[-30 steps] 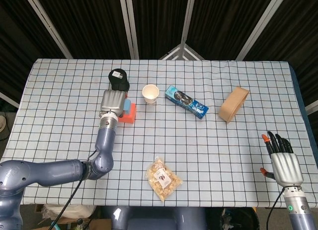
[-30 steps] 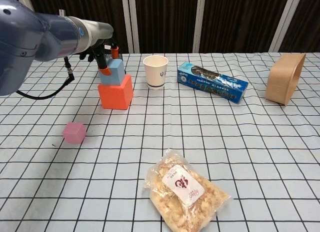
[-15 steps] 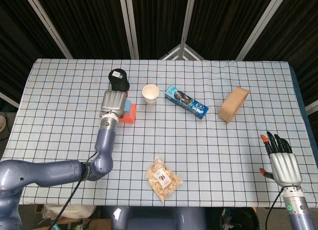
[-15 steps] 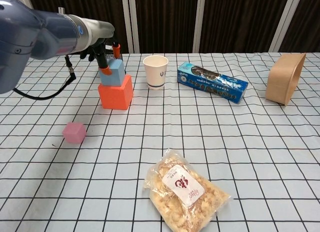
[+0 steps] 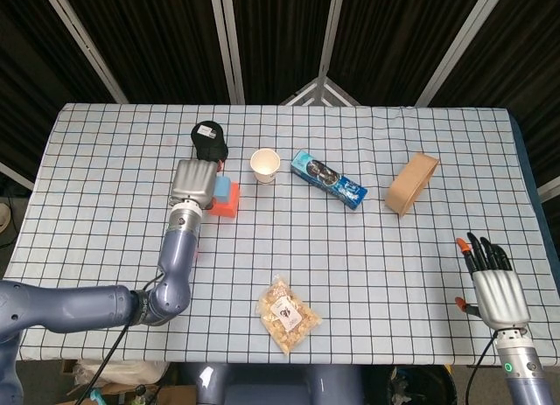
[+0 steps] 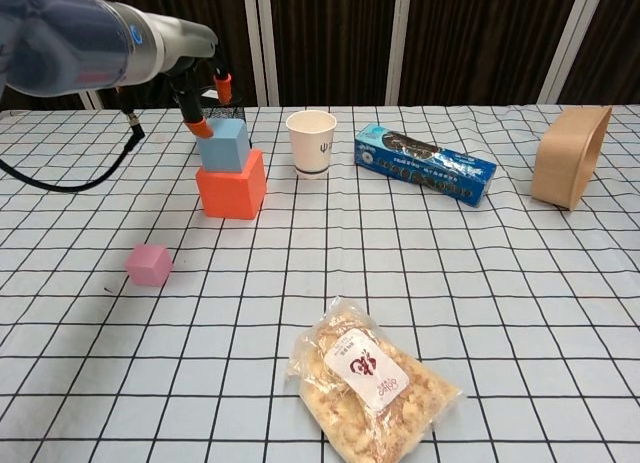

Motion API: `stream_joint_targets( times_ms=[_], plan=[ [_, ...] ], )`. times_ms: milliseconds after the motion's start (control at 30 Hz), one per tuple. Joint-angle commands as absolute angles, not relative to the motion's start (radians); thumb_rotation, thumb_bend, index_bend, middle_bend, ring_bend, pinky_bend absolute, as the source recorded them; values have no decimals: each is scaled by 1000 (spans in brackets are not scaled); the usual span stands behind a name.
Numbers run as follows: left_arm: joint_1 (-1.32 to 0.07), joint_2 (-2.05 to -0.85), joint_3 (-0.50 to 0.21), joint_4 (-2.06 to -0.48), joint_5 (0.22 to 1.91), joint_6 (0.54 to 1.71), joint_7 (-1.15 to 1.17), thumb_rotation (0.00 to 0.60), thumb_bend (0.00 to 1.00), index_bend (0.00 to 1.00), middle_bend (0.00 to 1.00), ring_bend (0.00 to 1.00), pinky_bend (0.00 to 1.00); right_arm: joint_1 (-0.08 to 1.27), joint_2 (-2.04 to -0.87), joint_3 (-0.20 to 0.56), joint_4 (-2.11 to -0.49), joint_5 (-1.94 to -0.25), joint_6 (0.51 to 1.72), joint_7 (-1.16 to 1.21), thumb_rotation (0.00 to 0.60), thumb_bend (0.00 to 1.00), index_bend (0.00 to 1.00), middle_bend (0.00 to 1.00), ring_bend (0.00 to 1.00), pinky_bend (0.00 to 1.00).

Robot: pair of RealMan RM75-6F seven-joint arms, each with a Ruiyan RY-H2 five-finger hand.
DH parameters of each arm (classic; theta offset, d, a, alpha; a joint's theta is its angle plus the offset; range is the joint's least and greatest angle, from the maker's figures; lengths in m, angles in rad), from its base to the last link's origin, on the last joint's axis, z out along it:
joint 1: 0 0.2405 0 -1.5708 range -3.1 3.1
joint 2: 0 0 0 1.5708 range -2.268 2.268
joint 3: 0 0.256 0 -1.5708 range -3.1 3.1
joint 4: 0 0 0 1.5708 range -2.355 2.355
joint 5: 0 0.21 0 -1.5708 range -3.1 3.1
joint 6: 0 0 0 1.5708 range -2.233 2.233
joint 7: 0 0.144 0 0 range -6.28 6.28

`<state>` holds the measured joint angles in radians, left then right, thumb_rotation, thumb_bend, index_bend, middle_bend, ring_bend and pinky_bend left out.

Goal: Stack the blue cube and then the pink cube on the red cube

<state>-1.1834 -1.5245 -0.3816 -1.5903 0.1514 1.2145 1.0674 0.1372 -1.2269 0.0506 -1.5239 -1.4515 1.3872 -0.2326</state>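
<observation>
The blue cube (image 6: 224,144) sits on top of the red cube (image 6: 231,185) at the back left of the table; from the head view the blue cube (image 5: 225,191) and red cube (image 5: 227,206) peek out beside my left hand (image 5: 194,182). That left hand (image 6: 203,95) hovers just above and left of the blue cube, fingers apart, one orange fingertip (image 6: 203,129) at the cube's upper left corner. The pink cube (image 6: 149,264) lies alone, nearer the front left. My right hand (image 5: 499,287) is open at the front right edge, holding nothing.
A paper cup (image 6: 311,141) stands right of the stack, then a blue biscuit box (image 6: 425,163) and a tan bowl on its side (image 6: 570,169). A snack bag (image 6: 368,378) lies at the front centre. A black mesh object (image 5: 211,141) sits behind the stack.
My left hand has let go of the blue cube and risen up and to the left; the cube stays on the red one. My right hand has barely shifted.
</observation>
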Motion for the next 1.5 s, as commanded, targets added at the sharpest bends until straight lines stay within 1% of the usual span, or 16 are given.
stream_joint_targets(
  times_ms=[33, 133, 267, 400, 500, 533, 600, 700, 867, 1033, 1233, 1333, 1500],
  plan=[
    [-1156, -1427, -382, -1735, 172, 1256, 1071, 600, 302, 281, 869, 684, 683, 137, -1225, 49, -1525, -1454, 1387, -228, 600, 108, 0, 0, 0, 112],
    [-1125, -1345, -369, -1849, 153, 1272, 1075, 600, 286, 262, 863, 681, 681, 135, -1223, 50, -1526, -1455, 1391, -223, 600, 108, 0, 0, 0, 112],
    [-1069, -1245, -338, -1958, 167, 1248, 1040, 600, 267, 266, 865, 681, 683, 133, -1219, 49, -1527, -1459, 1396, -214, 600, 108, 0, 0, 0, 112],
    [-993, -1162, -290, -2032, 259, 1210, 955, 600, 267, 281, 870, 683, 689, 133, -1217, 48, -1529, -1463, 1399, -208, 600, 108, 0, 0, 0, 112],
    [-938, -1135, -229, -2059, 348, 1198, 906, 600, 267, 289, 871, 686, 690, 133, -1217, 48, -1529, -1465, 1398, -205, 600, 108, 0, 0, 0, 112],
    [-920, -1139, -195, -2055, 376, 1192, 896, 600, 267, 291, 871, 686, 691, 133, -1217, 48, -1529, -1466, 1397, -205, 600, 108, 0, 0, 0, 112],
    [-906, -1154, -158, -2039, 402, 1188, 894, 600, 267, 290, 871, 687, 691, 134, -1218, 46, -1529, -1467, 1396, -206, 600, 108, 0, 0, 0, 112],
    [-877, -1218, -91, -1964, 450, 1173, 876, 600, 267, 281, 871, 687, 691, 133, -1216, 44, -1532, -1473, 1399, -203, 600, 108, 0, 0, 0, 112],
    [-848, -1333, -32, -1791, 483, 1093, 821, 600, 267, 284, 873, 689, 692, 132, -1214, 44, -1529, -1470, 1396, -197, 600, 108, 0, 0, 0, 112],
    [-842, -1420, -12, -1659, 529, 1036, 785, 600, 267, 300, 873, 690, 693, 135, -1216, 45, -1526, -1467, 1391, -198, 600, 108, 0, 0, 0, 112],
    [-837, -1489, -6, -1597, 568, 1017, 762, 600, 267, 314, 874, 692, 695, 135, -1218, 46, -1525, -1465, 1391, -203, 600, 108, 0, 0, 0, 112],
    [-839, -1505, -14, -1594, 581, 1016, 752, 600, 267, 322, 874, 693, 696, 136, -1218, 45, -1525, -1464, 1388, -206, 600, 108, 0, 0, 0, 112],
    [-851, -1487, -29, -1643, 584, 1048, 778, 600, 267, 329, 874, 693, 696, 136, -1219, 44, -1526, -1469, 1390, -207, 600, 108, 0, 0, 0, 112]
  ],
)
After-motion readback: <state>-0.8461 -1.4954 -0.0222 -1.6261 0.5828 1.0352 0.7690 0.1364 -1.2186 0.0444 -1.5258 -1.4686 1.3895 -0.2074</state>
